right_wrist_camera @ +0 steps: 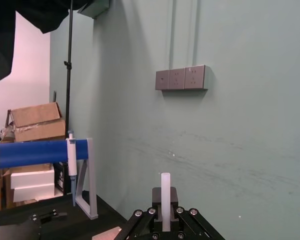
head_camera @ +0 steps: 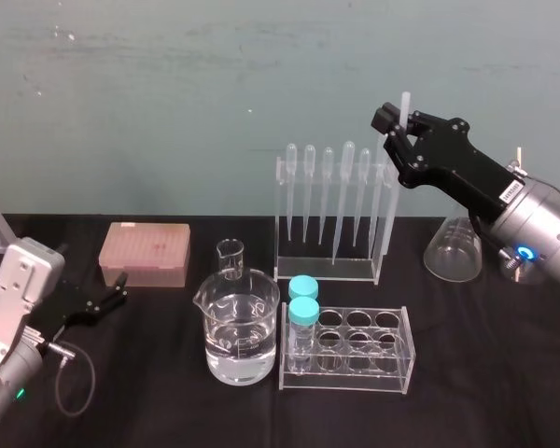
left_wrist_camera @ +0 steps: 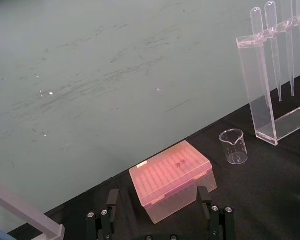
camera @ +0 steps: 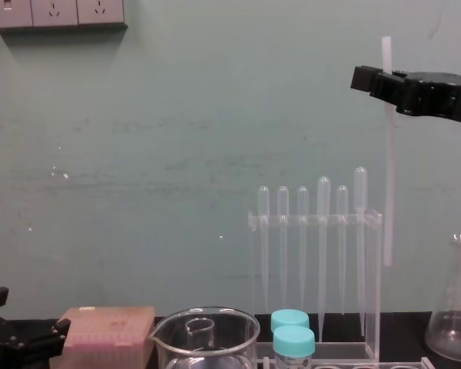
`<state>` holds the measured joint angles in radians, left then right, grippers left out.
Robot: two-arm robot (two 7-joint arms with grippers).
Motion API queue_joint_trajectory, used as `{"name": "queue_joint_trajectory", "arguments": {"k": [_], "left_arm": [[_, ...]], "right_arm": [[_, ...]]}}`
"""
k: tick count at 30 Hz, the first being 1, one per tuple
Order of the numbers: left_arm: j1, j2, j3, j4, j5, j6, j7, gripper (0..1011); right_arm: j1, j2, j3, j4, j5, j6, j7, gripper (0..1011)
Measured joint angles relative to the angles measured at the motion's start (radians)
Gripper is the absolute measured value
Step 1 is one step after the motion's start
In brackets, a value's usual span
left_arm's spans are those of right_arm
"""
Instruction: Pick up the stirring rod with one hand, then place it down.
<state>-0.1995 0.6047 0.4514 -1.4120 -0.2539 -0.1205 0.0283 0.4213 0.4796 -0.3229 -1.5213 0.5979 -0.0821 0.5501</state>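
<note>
The stirring rod [camera: 388, 192], thin and translucent white, hangs upright in the air with my right gripper [camera: 384, 81] shut on it near its top end. Its lower end is level with the upper half of the pipette rack [camera: 315, 223], at the rack's right end. In the head view the right gripper [head_camera: 397, 126] is above that rack's right side, and the rod's tip [head_camera: 403, 105] sticks up past the fingers. The right wrist view shows the rod [right_wrist_camera: 165, 192] standing up between the closed fingers [right_wrist_camera: 155, 220]. My left gripper [left_wrist_camera: 158, 194] rests open at the table's left, facing the pink box.
A pink tip box [head_camera: 145, 252] lies at back left. A small beaker [head_camera: 230, 257] stands behind a large beaker of water [head_camera: 238, 336]. A clear tube rack [head_camera: 392, 359] holds two blue-capped tubes [head_camera: 304, 313]. A conical flask [head_camera: 453, 250] stands at back right.
</note>
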Motion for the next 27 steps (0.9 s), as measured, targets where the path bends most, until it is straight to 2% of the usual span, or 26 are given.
{"name": "queue_joint_trajectory", "arguments": {"k": [27], "left_arm": [[0.0,0.0,0.0,0.0,0.0,0.0,0.0,1000]], "right_arm": [[-0.004,0.0,-0.008,-0.002,0.006,0.001,-0.003,62]]}}
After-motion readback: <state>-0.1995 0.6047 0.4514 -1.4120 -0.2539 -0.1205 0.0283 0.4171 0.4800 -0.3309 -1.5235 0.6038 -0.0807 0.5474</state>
